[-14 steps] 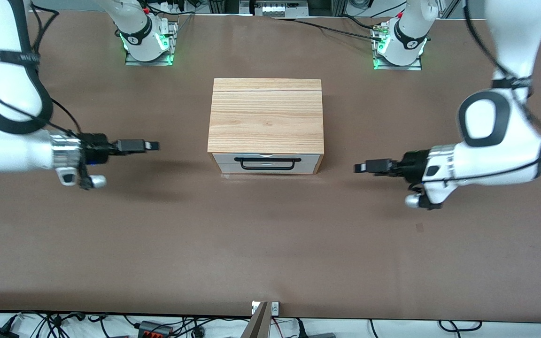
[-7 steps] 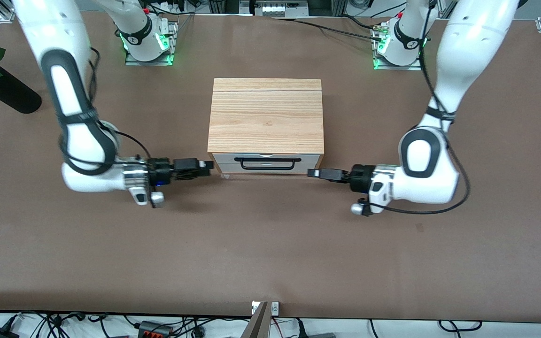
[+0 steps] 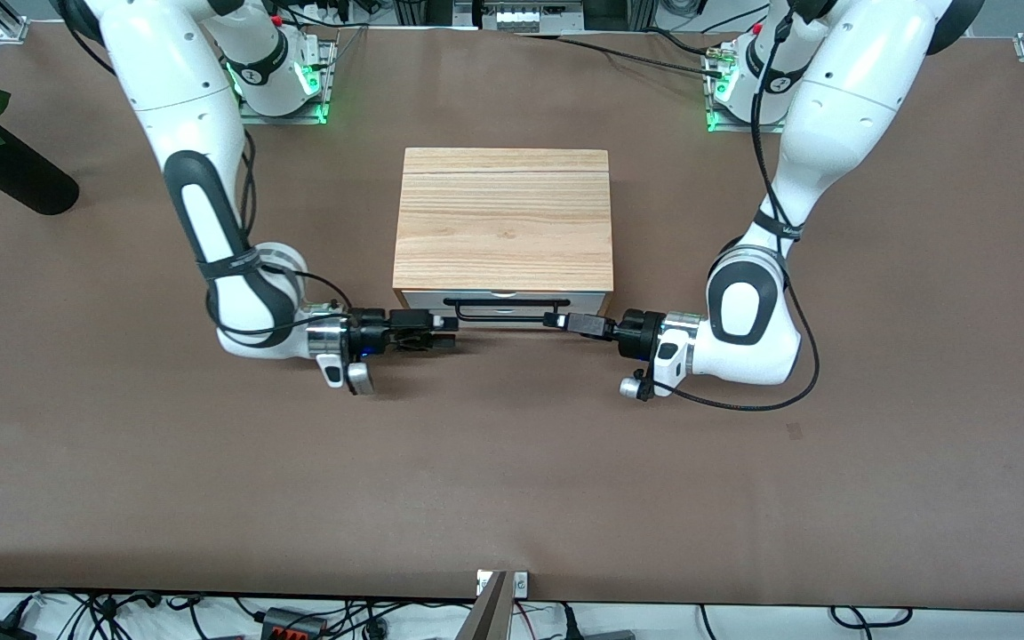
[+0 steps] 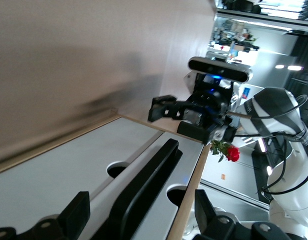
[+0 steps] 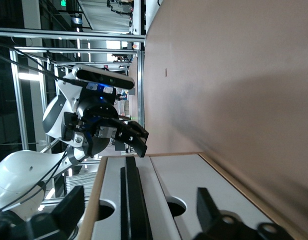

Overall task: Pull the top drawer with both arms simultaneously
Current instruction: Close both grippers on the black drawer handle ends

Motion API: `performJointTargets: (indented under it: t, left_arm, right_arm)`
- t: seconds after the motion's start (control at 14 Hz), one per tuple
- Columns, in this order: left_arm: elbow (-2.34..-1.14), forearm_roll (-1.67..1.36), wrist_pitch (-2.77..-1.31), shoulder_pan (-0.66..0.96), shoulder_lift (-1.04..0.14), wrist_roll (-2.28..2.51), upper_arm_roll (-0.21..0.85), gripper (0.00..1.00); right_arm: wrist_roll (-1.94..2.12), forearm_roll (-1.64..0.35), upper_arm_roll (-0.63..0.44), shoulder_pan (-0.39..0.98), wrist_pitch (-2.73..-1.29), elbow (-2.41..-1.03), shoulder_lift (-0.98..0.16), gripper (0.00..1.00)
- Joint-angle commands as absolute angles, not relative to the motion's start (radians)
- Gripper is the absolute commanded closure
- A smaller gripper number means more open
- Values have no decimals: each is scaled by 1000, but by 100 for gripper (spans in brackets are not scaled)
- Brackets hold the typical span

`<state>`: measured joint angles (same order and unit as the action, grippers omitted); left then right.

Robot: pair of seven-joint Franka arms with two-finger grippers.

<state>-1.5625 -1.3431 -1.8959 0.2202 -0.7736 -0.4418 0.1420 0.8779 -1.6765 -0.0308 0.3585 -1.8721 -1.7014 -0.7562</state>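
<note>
Arms are coming in low at mid-frame, where we are seeing the box with its drawer shut. We are watching the right gripper and left gripper hang open at the handle ends, fingers straddling, not clamping. Gripping and pulling are remaining.

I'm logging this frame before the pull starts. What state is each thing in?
top drawer: shut, front flush with the box.
handle: a gripper at each end, neither closed on it.
left gripper: open, fingers on either side of the handle.
right gripper: open, at the handle's other end.
wood box: upright, top closed.
</note>
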Motion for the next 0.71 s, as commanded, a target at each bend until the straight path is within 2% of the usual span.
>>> performJointTargets:
  t: [0.0, 0.07, 0.21, 0.43, 0.64]
  left_arm:
    - [-1557, -1402, -1891, 239, -801, -521, 138, 22]
    - [-1559, -1402, -1891, 241, -801, -522, 138, 29]
    - [-1560, -1407, -1890, 248, -801, -526, 138, 36]
    - [-1581, -1425, -1872, 244, -796, -544, 146, 40]
    - [-1620, -1456, -1870, 229, -795, -600, 172, 53]
  right_arm:
    - [952, -1703, -32, 368, -1875, -1762, -733, 34]
    - [974, -1704, -31, 374, -1871, -1779, -732, 39]
    - [999, -1706, -31, 374, -1844, -1789, -732, 54]
    - [999, -1712, -31, 367, -1816, -1786, -730, 73]
    - [999, -1710, -32, 365, -1815, -1779, -727, 87]
